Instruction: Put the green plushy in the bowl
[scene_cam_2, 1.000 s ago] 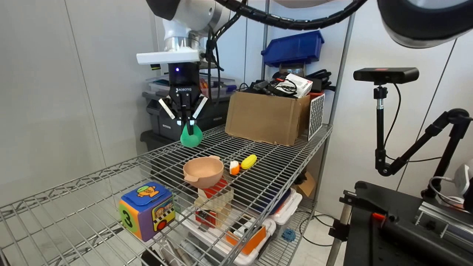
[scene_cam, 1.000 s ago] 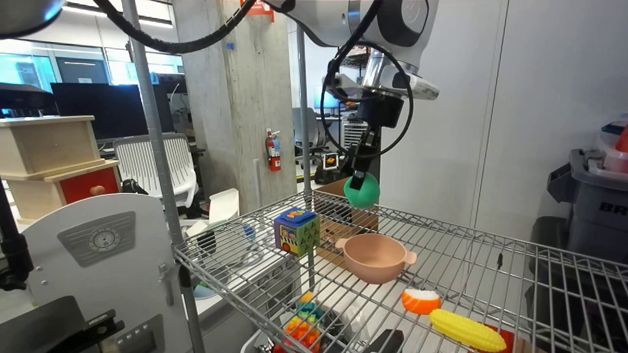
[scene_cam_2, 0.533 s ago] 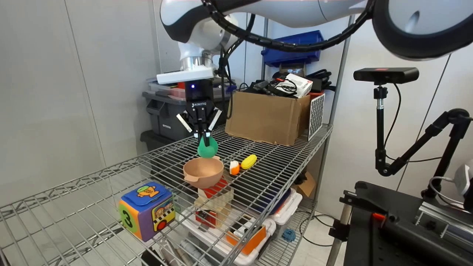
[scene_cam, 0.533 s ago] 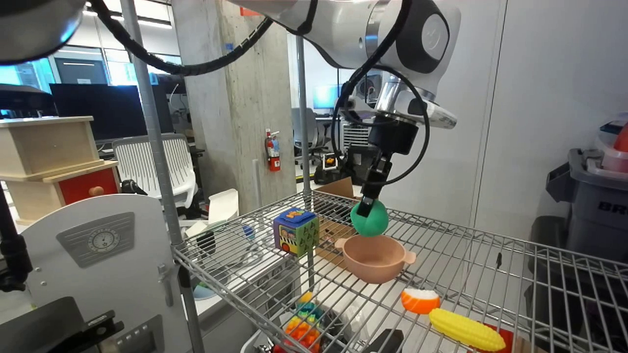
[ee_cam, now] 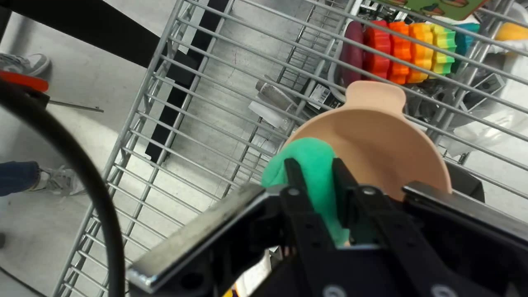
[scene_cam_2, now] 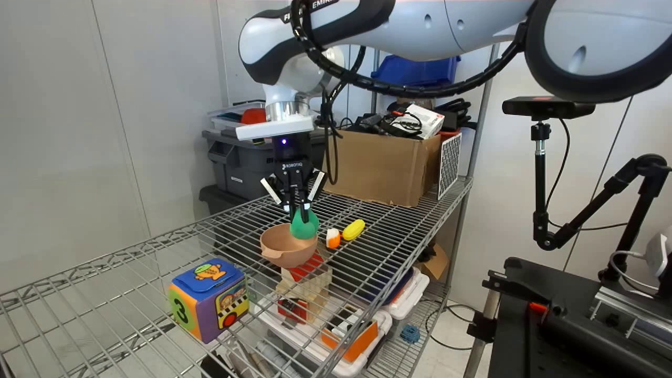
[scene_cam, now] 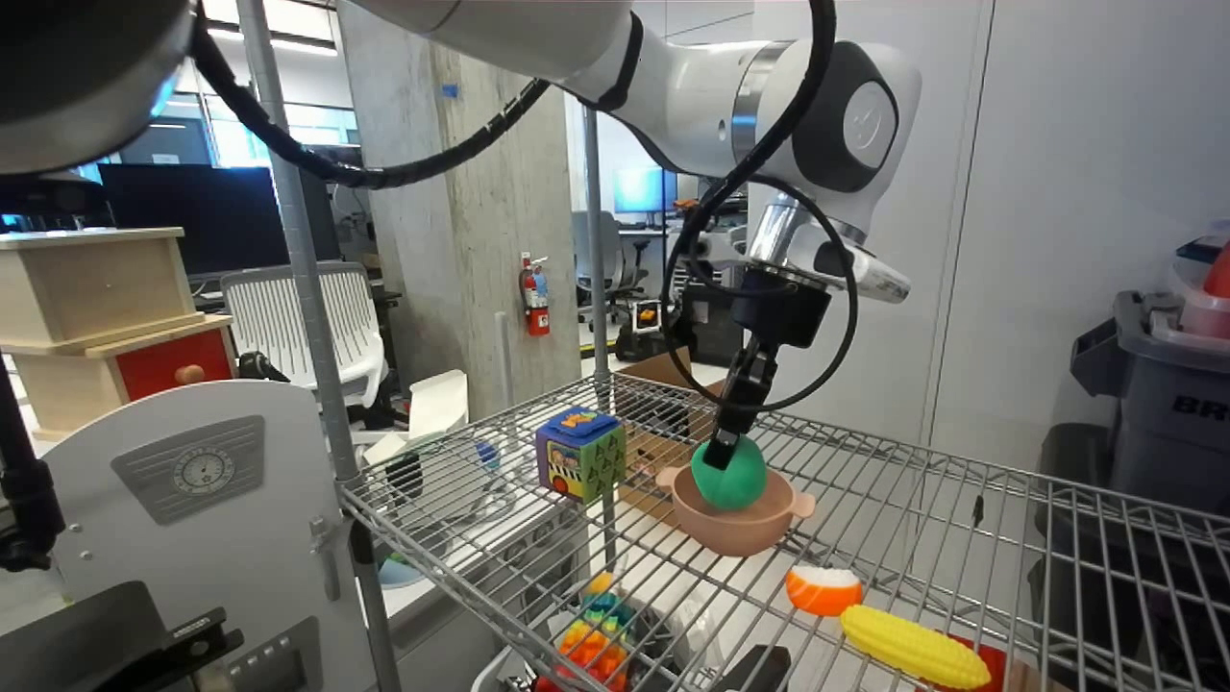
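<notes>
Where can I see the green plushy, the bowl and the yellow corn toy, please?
Green plushy (scene_cam: pixel 735 483): in an exterior view, on its rounded side.
Bowl (ee_cam: pixel 383 146): in the wrist view, on its bare inside.
Yellow corn toy (scene_cam: pixel 915 649): in an exterior view, middle of its length.
</notes>
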Robot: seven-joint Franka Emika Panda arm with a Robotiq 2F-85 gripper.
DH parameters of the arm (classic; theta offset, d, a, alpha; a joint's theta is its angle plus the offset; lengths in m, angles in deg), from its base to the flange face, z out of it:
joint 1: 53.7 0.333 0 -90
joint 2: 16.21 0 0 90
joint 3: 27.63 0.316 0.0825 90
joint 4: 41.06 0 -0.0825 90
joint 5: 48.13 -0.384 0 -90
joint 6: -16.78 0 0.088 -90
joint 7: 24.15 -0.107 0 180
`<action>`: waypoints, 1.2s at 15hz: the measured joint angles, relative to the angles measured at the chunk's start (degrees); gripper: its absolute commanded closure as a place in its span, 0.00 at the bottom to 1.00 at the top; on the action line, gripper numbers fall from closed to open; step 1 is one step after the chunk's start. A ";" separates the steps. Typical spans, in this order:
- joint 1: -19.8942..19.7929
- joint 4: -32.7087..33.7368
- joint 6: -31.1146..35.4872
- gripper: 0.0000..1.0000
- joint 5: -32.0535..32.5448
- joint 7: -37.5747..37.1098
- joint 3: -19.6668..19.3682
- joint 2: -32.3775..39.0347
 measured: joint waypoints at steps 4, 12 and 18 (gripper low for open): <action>0.00 0.02 0.00 0.19 0.03 0.79 0.00 0.02; 0.58 0.24 0.01 0.00 0.03 3.59 0.00 -1.08; 1.41 0.24 -0.09 0.00 0.06 6.14 0.00 -3.71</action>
